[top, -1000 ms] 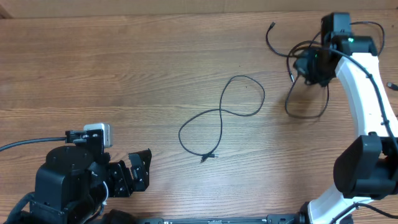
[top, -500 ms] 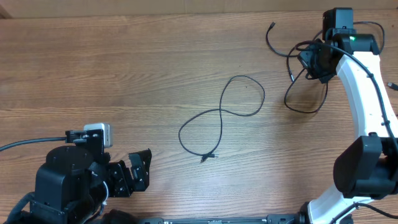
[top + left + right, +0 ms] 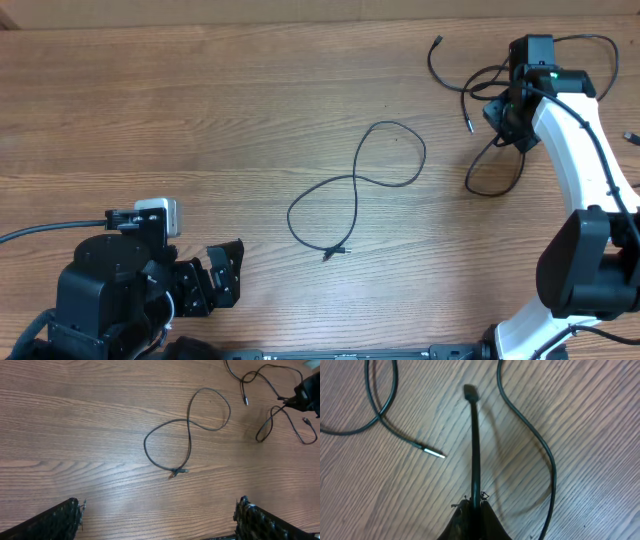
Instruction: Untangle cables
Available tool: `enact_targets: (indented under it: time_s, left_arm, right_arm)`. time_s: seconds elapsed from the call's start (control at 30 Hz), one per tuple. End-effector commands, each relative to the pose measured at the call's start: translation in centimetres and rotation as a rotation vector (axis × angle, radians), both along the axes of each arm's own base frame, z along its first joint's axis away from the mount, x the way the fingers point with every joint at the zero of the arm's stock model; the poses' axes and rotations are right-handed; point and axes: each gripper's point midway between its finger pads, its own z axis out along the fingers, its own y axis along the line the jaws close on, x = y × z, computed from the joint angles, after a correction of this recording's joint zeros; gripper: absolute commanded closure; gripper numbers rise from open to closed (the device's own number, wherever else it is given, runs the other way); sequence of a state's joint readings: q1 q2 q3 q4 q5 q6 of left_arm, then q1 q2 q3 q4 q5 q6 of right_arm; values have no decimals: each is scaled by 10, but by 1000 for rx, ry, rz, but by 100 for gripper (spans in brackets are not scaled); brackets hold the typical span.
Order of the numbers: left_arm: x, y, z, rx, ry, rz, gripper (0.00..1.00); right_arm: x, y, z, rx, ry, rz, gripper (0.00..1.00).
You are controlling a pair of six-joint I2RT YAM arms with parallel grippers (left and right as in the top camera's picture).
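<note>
One cable (image 3: pixel 360 185) lies apart in a loose figure-eight at the table's middle, also seen in the left wrist view (image 3: pixel 187 435). Several other cables (image 3: pixel 478 85) lie tangled at the back right. My right gripper (image 3: pixel 510 108) hangs over that tangle, shut on one cable. In the right wrist view the held cable (image 3: pixel 475 445) runs straight out from the shut gripper (image 3: pixel 474 502) to a small plug (image 3: pixel 471 393). A pin-tipped cable end (image 3: pixel 432 452) lies to its left. My left gripper (image 3: pixel 215 280) stands open at the near left, holding nothing, fingertips (image 3: pixel 75 510) wide apart.
The white right arm (image 3: pixel 580 150) reaches along the table's right side. A small dark connector (image 3: pixel 630 137) lies at the right edge. The left arm's thick cable (image 3: pixel 40 232) trails off to the left. Another cable strand (image 3: pixel 540 445) curves right of the held one.
My right gripper has shifted slightly and turned, still shut on the cable. The loop hanging below it has drawn a little to the right. The left arm and the middle cable have not moved.
</note>
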State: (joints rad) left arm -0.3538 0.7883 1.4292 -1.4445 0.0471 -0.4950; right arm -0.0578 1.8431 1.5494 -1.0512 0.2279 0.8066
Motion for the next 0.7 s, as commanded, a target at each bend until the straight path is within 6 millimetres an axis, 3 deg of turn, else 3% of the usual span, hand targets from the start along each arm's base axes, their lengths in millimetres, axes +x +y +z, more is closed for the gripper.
enact_targets:
  time_s: [0.0,0.27,0.37,0.47,0.57,0.67]
  left_arm:
    - [1,1,0,14,-7,-3,0]
    - [1,1,0,14,-7,-3,0]
    - [1,1,0,14,-7,-3,0]
    - [1,1,0,14,-7,-3,0]
    - [1,1,0,14,-7,-3,0]
    - [1,1,0,14,-7,-3,1]
  right_arm:
    - [-4,-9,-6,-37,19,-20,96]
    - [-23,-8,-40,-33,80,-21,96]
    - [-27,-7,-50,-31,88,-23,92]
    - [-30,-5,-55,-22,96,-19,73]
    - [-30,0,-57,3,101,14,66]
    - [-25,4,-54,13,96,75,33]
